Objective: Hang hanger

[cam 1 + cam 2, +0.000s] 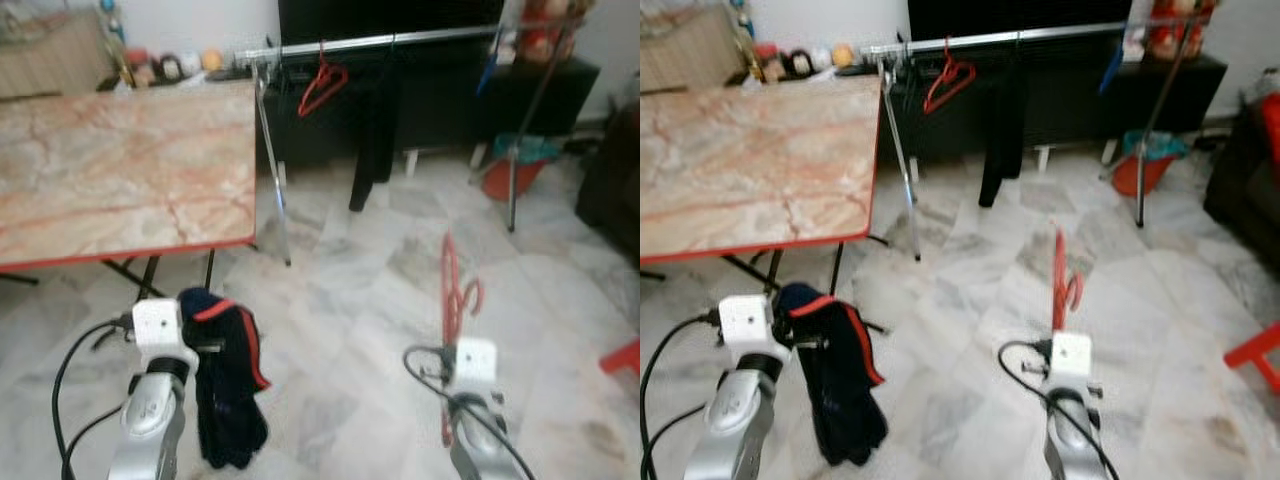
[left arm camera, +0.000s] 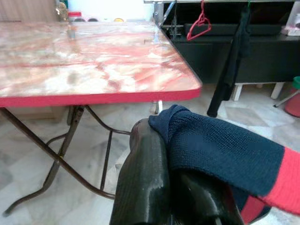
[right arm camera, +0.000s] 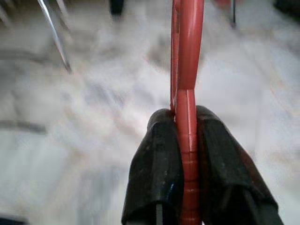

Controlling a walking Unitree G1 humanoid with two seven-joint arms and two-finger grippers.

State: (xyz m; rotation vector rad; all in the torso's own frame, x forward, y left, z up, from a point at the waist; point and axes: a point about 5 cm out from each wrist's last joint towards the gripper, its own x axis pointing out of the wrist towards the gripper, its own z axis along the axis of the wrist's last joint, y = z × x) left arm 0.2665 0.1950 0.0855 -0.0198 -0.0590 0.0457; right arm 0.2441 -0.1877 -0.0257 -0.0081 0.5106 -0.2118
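The right gripper [image 3: 187,140] has its jaws closed on the red hanger [image 1: 452,290], the two black fingers [image 3: 157,154] pinching the plastic stem so the hanger stands upright, edge-on to the head camera, its hook curling toward 3 o'clock. The left gripper [image 2: 164,159] has its jaws clamped on a navy garment [image 1: 228,385] with a red band, which droops toward the marble floor [image 1: 350,330]. Judged from this, the step in hand is the carry: the robot stands well apart from the clothes rail [image 1: 390,40] at 12 o'clock, and the hanger is not yet hung. The next move calls for walking up to the rail, raising the right arm and turning the hook over the bar, probably into the free stretch between the second red hanger [image 1: 322,85] and the dark trousers [image 1: 375,130] or beyond them. The marble-patterned worktop [image 1: 120,170] with its red edge lies at 10 o'clock. No brand, label or writing can be read anywhere.
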